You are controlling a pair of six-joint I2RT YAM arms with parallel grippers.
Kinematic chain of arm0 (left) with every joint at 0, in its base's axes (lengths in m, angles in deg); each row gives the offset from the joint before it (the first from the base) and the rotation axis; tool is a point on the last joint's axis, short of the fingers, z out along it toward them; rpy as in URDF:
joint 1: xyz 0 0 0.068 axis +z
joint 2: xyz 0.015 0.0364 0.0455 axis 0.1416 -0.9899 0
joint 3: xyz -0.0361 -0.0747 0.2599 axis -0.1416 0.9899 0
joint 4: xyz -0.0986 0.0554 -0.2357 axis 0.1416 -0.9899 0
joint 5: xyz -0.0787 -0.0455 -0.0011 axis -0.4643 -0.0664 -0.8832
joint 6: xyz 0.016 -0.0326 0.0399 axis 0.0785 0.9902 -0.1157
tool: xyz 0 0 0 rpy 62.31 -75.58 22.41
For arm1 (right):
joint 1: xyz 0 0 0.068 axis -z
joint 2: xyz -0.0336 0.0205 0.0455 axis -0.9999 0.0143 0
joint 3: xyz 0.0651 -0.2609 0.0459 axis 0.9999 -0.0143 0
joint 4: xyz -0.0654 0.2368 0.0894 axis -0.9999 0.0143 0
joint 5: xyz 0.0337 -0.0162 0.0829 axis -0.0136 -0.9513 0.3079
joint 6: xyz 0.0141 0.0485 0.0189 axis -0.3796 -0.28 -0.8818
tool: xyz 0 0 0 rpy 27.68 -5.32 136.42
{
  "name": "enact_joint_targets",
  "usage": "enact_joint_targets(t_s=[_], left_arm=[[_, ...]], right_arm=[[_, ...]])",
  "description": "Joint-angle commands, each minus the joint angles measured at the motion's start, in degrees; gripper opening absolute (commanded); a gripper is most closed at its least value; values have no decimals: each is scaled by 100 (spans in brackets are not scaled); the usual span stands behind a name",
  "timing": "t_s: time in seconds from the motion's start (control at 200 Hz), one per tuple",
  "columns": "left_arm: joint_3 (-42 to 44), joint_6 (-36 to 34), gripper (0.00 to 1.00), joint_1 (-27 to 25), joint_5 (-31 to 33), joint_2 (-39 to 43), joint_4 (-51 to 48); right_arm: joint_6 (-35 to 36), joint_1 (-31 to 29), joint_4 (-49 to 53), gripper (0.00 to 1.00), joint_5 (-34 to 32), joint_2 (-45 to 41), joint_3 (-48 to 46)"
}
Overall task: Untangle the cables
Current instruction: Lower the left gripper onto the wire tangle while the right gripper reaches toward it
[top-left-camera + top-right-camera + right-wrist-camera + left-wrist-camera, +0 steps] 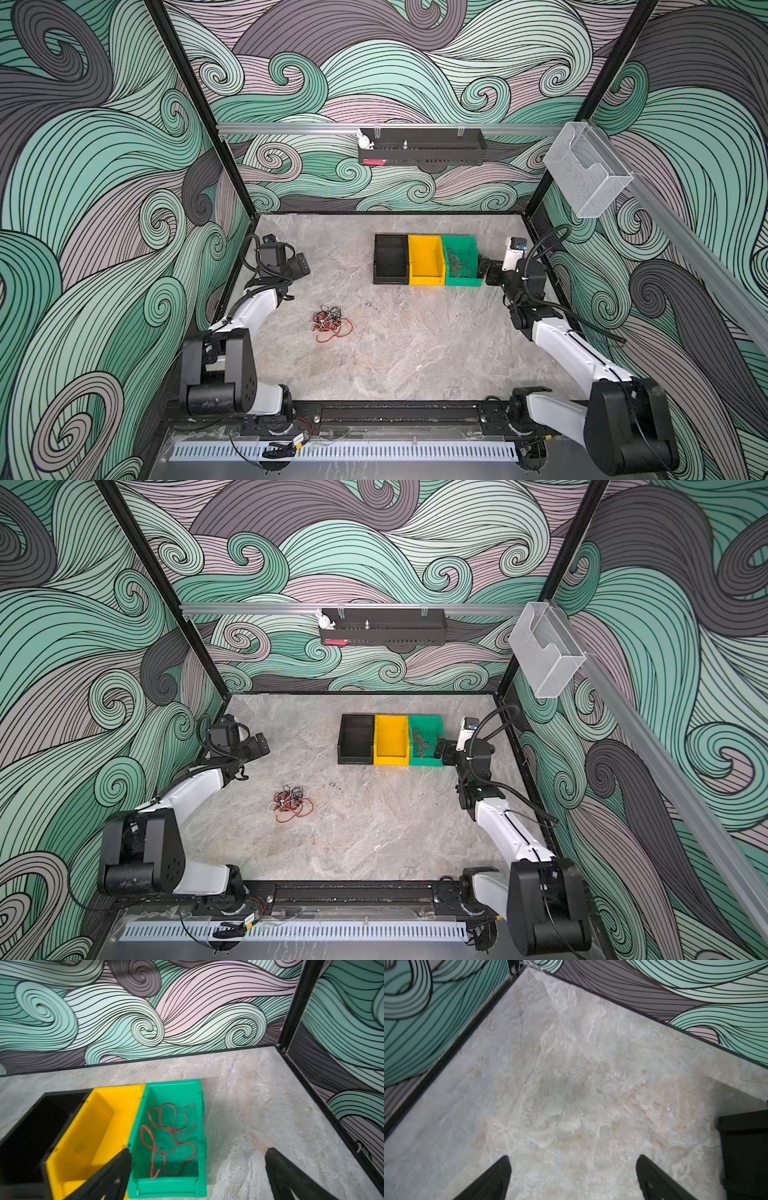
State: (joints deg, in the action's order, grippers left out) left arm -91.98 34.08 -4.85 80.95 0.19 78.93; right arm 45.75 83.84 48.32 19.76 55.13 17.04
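Red, black and white cables point(331, 323) lay tangled on the grey stone-look worktop point(415, 353), near the left arm. Loose red cables point(170, 1138) lay inside the green bin point(166, 1187), next to the yellow bin point(87, 1147). The left fingers point(496, 1180) stood wide apart and empty over bare worktop. The right fingers point(116, 1174) stood equally wide and empty at the green bin's edge.
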Motion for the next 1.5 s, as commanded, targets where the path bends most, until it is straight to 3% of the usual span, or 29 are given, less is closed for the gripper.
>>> enact_joint_targets(t_s=[0.0, 0.115, 0.23, 0.36, 0.54, 0.791, 1.146, 1.496], left_arm=[[-285, 1001, 96, -46, -461, 395, -1422], [-104, 1368, 96, -73, -1433, 698, -1609], [254, 1483, 96, -150, -1732, 1161, -1810], [732, 1523, 95, -505, -1639, 1656, -1856], [1597, 2043, 96, -875, -1652, 1878, -1207], [1814, 2143, 94, -1745, -1030, 1862, -1074], [1934, 2448, 62, -2627, -471, 1117, -610], [1836, 2561, 24, -2933, -593, 501, -330]], right_arm=[[-260, -145, 1151, 99, 372, -413, 208], [-413, -371, 1757, 99, 497, -745, 324], [-589, -788, 2217, 99, 324, -1007, 365], [-1053, -1223, 2542, 98, 272, -1179, 375], [-1706, -1903, 2512, 97, 425, -1110, 247], [-1927, -3055, 2434, 94, 32, -886, 61], [-2208, -4232, 2020, 89, -410, -260, 132], [-2375, -4763, 1382, 83, -464, 842, 436]])
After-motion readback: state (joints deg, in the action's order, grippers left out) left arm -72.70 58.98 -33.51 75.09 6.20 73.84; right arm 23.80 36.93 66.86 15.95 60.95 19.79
